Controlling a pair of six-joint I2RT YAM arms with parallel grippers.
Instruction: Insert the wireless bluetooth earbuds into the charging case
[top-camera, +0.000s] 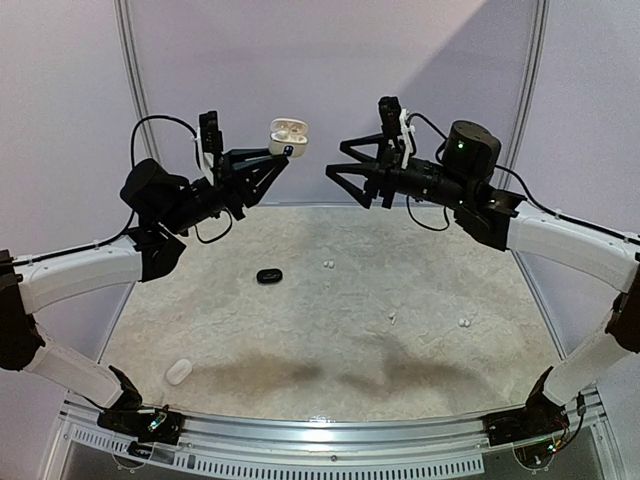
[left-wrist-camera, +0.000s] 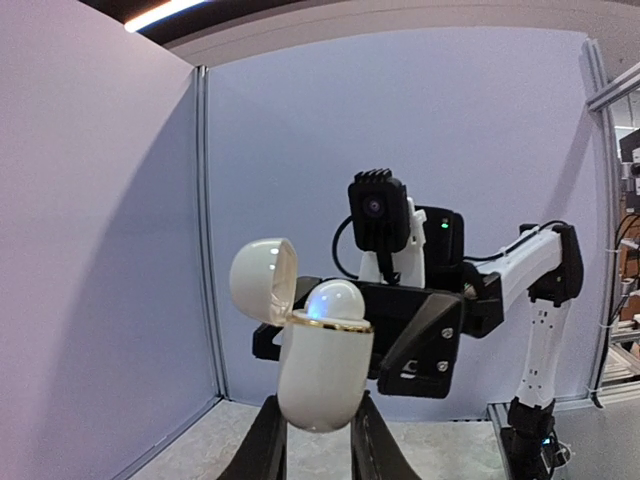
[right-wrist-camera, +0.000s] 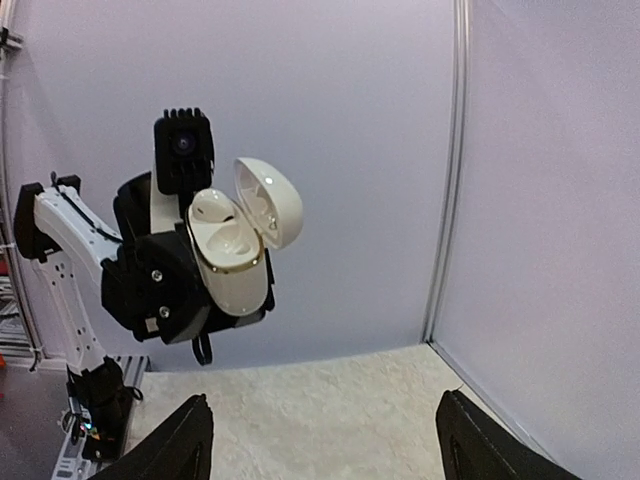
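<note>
Pale surface (top-camera: 400, 350) spreads out below. Up high, the left fingers (top-camera: 285, 152) are clenched on the open white charging case (top-camera: 288, 131). The right fingers (top-camera: 338, 160) are spread wide near it, holding nothing. One white earbud (left-wrist-camera: 335, 298) sits inside the case. Other tiny earbuds (top-camera: 327, 265) lie on the surface.

Open white charging case (right-wrist-camera: 232, 262) aloft

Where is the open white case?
In the top view, the white case is held high by the left end effector, opposite the right end effector.
</note>
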